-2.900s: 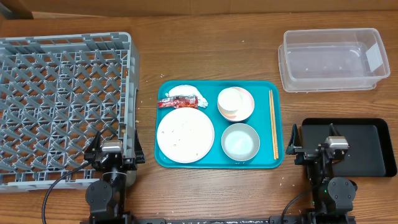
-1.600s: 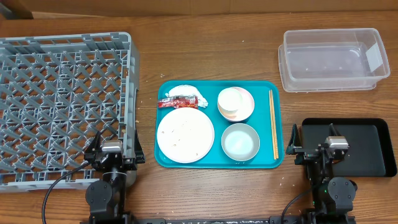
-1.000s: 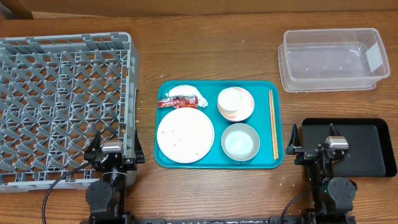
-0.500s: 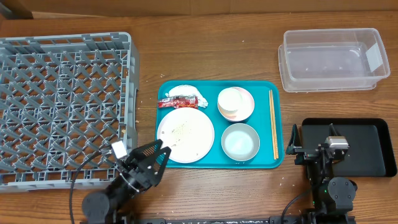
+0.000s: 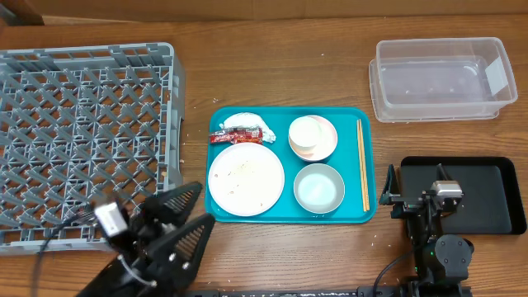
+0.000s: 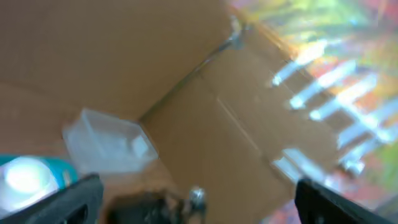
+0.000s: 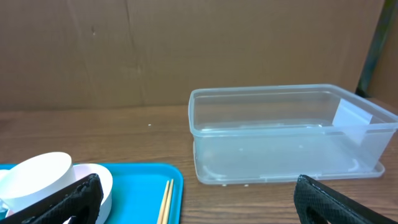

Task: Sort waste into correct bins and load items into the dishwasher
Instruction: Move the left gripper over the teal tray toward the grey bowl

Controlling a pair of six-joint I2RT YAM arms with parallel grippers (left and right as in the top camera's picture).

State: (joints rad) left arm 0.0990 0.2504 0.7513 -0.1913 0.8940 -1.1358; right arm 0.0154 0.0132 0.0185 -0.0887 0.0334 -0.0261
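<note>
On the teal tray lie a white plate with rice crumbs, a grey-blue bowl, stacked white-pink bowls, a crumpled napkin, a red wrapper and chopsticks. The grey dish rack stands at left. The clear tub is at back right, the black tray at front right. My left gripper is open and empty, raised near the plate's front left. Its wrist view is blurred. My right gripper is open and empty beside the black tray; in the right wrist view it faces the tub and chopsticks.
The teal serving tray sits mid-table between the rack and the right arm. Its edge and the stacked bowls show in the right wrist view. A brown cardboard wall stands behind the table.
My left arm has lifted from its rest beside the rack and swung toward the front and right, with its open gripper now tilted up. The right arm and all objects have not moved.
</note>
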